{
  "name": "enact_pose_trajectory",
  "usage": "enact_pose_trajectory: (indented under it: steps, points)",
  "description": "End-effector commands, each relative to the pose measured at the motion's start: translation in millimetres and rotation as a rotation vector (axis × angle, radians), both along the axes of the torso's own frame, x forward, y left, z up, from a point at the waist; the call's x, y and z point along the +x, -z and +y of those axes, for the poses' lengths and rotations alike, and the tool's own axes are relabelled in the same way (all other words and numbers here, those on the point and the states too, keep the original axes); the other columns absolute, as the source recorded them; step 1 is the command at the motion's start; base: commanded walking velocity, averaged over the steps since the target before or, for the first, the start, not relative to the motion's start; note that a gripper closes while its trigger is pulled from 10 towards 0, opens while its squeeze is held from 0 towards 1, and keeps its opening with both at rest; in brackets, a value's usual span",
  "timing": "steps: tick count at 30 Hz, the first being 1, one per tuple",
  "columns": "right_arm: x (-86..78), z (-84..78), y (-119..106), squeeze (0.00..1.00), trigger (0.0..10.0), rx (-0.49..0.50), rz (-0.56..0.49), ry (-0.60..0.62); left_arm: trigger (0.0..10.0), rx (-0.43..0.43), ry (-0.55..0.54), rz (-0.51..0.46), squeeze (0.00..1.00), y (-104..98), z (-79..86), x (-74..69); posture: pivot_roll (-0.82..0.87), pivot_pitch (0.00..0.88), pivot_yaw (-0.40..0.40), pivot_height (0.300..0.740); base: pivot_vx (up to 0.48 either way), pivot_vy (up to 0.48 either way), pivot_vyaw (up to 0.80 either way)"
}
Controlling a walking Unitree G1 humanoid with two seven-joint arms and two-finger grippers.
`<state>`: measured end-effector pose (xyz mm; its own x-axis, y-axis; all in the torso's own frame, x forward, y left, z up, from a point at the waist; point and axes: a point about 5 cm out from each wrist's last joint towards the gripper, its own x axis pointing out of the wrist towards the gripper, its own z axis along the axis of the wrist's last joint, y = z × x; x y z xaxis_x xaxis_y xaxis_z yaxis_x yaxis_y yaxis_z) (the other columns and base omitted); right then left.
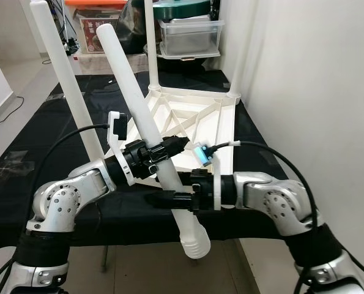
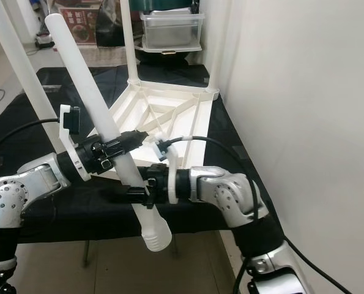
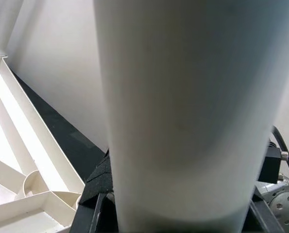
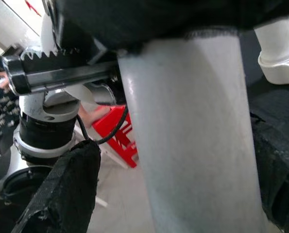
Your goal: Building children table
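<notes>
— Nearest the camera? Ribbed, threaded end of a loose white leg (image 1: 146, 142), hanging past the near edge of the bench (image 1: 41, 138) at about 6 o'clock, rounded end tilted up toward 11.

— Held how?

— Pinched once. Left pincer (image 1: 159, 151) clamped around the middle of the leg; right pincer (image 1: 169, 198) open around it lower down, just above the threaded end. Left black fingers pressed against the tube, right ones spread.

— And the tabletop?

— Tabletop (image 1: 213, 125) upside down on the black cloth, ribbed underside up, at 12 to 1 o'clock beyond the pincers, hard against the white wall (image 1: 310, 79).

— Step in hand?

— By the look of it, fitting the last leg. Count: three legs upright in their corners, namely a near leg (image 1: 68, 79) at 10 o'clock, a far leg (image 1: 150, 43) at 12 and a wall-side leg (image 1: 238, 67) at 1. One loose leg in the pincers. One tabletop. Four legs in all.

— Next move?

— Probably keeping the leg threads downward, then lining it up over the empty near corner at roughly 1 o'clock from the pincers and twisting it in. Calls for a squarely upright start, or the thread may jam.

— Anything else?

— Storage boxes (image 1: 191, 33) stacked on the floor at 12 o'clock, past the bench.
</notes>
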<state>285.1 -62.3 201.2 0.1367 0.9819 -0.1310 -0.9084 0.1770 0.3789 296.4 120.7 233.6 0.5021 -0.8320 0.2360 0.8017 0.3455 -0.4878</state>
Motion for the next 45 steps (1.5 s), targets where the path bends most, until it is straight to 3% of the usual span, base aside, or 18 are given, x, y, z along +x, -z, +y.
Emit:
enact_pose_trajectory:
  steps: [1,4,5,6,18,22,23,24,35,37,38,39,41,42,45]
  points:
    - [-5.3,10.4,-0.1,0.00,10.0,-0.020,0.001,-0.042,10.0,-0.014,0.060,-0.009,0.00,-1.0,-9.5,-4.5,-0.01,0.000,-0.037,0.740,0.000,0.000,0.00]
    - [-11.2,19.5,7.0,0.00,10.0,-0.058,0.012,-0.073,10.0,-0.010,0.080,-0.010,0.00,-0.8,-15.4,-4.5,-0.01,0.000,-0.041,0.740,0.000,0.000,0.00]
    - [-13.7,22.9,11.3,0.00,7.1,-0.080,0.015,-0.082,10.0,-0.011,0.087,-0.012,0.00,-1.6,-18.0,-4.2,-0.01,0.000,-0.043,0.740,0.000,0.000,0.00]
    - [-14.9,25.4,14.8,0.00,0.0,-0.095,0.022,-0.080,10.0,-0.013,0.092,-0.015,0.00,-2.6,-19.8,-3.9,-0.01,0.000,-0.043,0.740,0.000,0.000,0.00]
    - [-13.3,28.7,23.0,0.00,0.0,-0.149,0.016,-0.043,10.0,-0.015,0.103,-0.015,0.00,-3.4,-24.1,-1.6,-0.02,0.000,-0.042,0.740,0.000,0.000,0.00]
    - [-11.5,29.3,24.7,0.00,0.0,-0.158,0.010,-0.014,10.0,0.035,0.059,-0.040,0.00,-0.5,-28.0,2.1,-0.02,0.000,-0.042,0.740,0.000,0.000,0.00]
    - [-11.9,28.9,24.5,0.00,0.0,-0.156,0.010,-0.014,10.0,0.059,0.035,-0.040,0.75,2.5,-28.0,4.5,-0.02,0.000,-0.040,0.740,0.000,0.000,0.00]
    - [-12.5,28.1,24.4,0.00,0.0,-0.157,0.008,-0.015,10.0,0.069,0.018,-0.045,1.00,4.0,-27.1,6.1,-0.02,0.000,-0.040,0.740,0.000,0.000,0.00]
    - [-7.9,20.2,20.7,0.00,0.0,-0.141,0.006,0.019,10.0,0.075,-0.029,-0.085,1.00,-4.3,-12.2,4.0,-0.02,0.000,-0.047,0.740,0.000,0.000,0.00]
    - [-3.5,15.6,18.7,0.00,0.0,-0.128,0.005,0.053,10.0,0.064,-0.026,-0.103,1.00,-8.7,-4.6,-3.1,-0.02,0.000,-0.047,0.740,0.000,0.000,0.00]
    - [2.8,9.0,16.8,0.00,0.0,-0.115,0.002,0.099,10.0,0.046,-0.015,-0.120,1.00,-12.2,2.4,-13.5,-0.02,0.000,-0.046,0.740,0.000,0.000,0.00]
    - [2.8,9.0,16.8,0.00,0.0,-0.115,0.002,0.099,10.0,0.046,-0.015,-0.120,1.00,-12.2,2.4,-13.5,-0.02,0.000,-0.046,0.740,0.000,0.000,0.00]
    - [17.2,-5.8,15.1,0.00,0.0,-0.102,-0.006,0.218,10.0,-0.006,-0.013,-0.154,1.00,-18.7,11.4,-31.5,-0.01,0.000,-0.049,0.740,0.000,0.000,0.00]
    - [17.2,-5.8,15.1,0.00,0.0,-0.102,-0.006,0.218,10.0,-0.006,-0.013,-0.154,1.00,-18.7,11.4,-31.5,-0.01,0.000,-0.049,0.740,0.000,0.000,0.00]
    - [38.7,-23.6,6.1,0.00,0.0,-0.045,-0.028,0.413,10.0,-0.072,-0.069,-0.180,1.00,-24.8,19.3,-43.9,0.00,0.000,-0.053,0.740,0.000,0.000,0.00]
